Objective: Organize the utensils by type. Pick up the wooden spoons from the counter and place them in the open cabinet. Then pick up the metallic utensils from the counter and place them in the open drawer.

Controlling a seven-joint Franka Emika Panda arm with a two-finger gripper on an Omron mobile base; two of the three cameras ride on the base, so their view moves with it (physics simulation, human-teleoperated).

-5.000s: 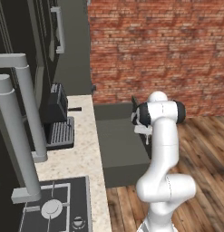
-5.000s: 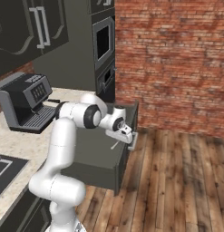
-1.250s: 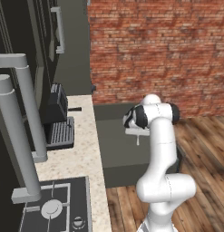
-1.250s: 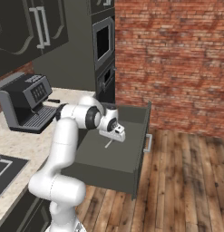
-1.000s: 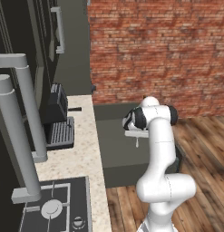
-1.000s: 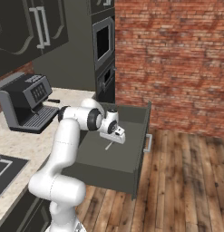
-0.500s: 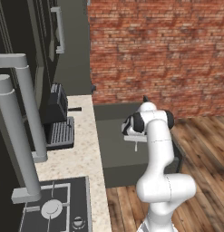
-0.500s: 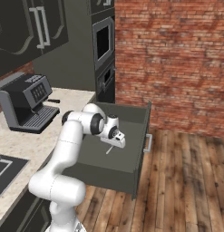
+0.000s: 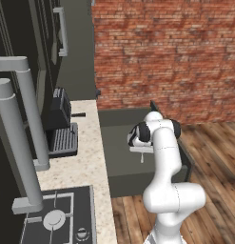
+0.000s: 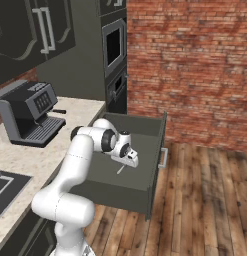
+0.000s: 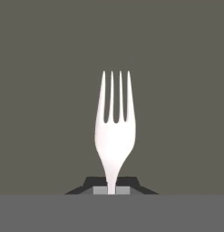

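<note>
My gripper (image 10: 126, 164) is closed on the handle of the fork (image 11: 114, 131), tines pointing sideways over the plain grey bottom of the drawer (image 10: 145, 165). I hold it by the handle's neck, just behind the head, with the fork roughly flat. The fork hangs over the middle of the open drawer, clear of its walls, so it should land inside. Above the counter (image 9: 85, 164), the coffee machine's small dark handle sticks out.
</note>
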